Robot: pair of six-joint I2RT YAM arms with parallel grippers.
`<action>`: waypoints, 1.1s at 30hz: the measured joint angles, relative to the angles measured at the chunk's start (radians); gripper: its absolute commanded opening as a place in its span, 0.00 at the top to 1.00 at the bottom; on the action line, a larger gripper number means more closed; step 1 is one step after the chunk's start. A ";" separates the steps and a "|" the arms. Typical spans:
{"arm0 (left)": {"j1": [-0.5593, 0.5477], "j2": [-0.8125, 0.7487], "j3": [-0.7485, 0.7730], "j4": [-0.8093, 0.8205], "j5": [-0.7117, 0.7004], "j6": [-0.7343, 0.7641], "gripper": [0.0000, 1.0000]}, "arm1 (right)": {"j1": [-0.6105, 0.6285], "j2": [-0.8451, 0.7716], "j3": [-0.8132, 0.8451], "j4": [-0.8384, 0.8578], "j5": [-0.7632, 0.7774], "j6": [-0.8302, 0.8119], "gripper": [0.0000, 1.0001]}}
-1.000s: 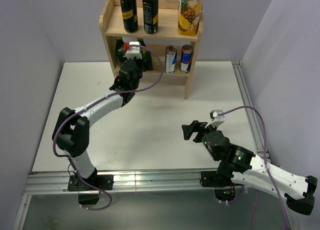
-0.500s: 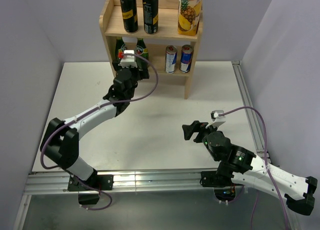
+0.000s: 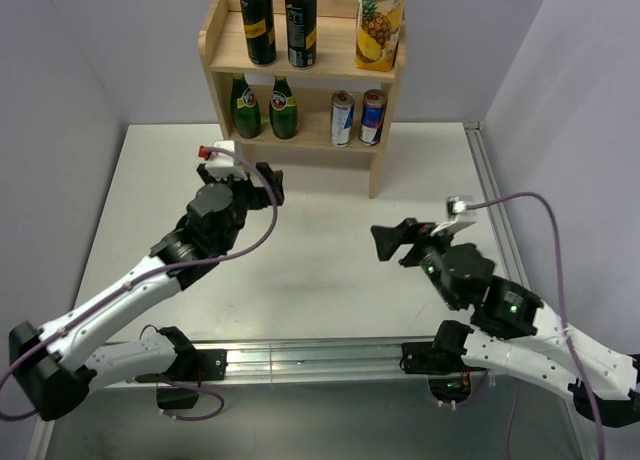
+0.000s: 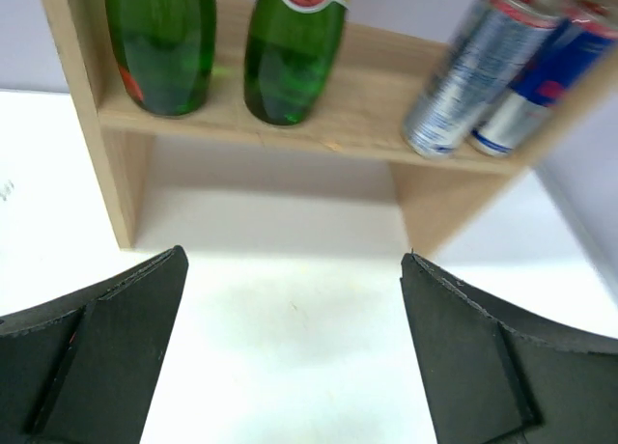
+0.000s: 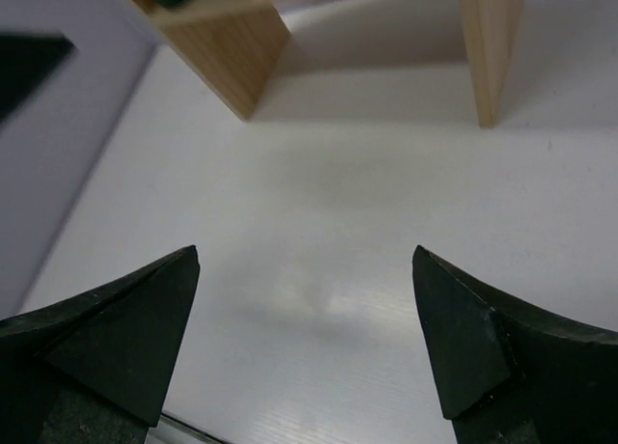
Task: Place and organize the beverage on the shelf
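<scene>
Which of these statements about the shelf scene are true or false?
1. The green bottles stand on the shelf's lower tier. True.
2. The black cans lie on their sides. False: the black cans stand upright on the top tier.
3. The left tool is open and empty. True.
4. The right tool grips a blue-and-silver can. False: the right tool is open and empty; the blue-and-silver cans stand on the lower tier.
5. A juice carton stands on the top tier. True.

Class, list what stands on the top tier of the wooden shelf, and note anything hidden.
On the top tier of the shelf: a left black can, a right black can and a pineapple juice carton. The carton's top runs out of view; the board strip behind them is covered.
</scene>
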 measured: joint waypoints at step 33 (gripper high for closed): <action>-0.073 -0.465 0.238 -0.604 -0.157 -0.103 0.01 | 0.000 -0.069 0.564 -0.126 0.064 -0.237 0.00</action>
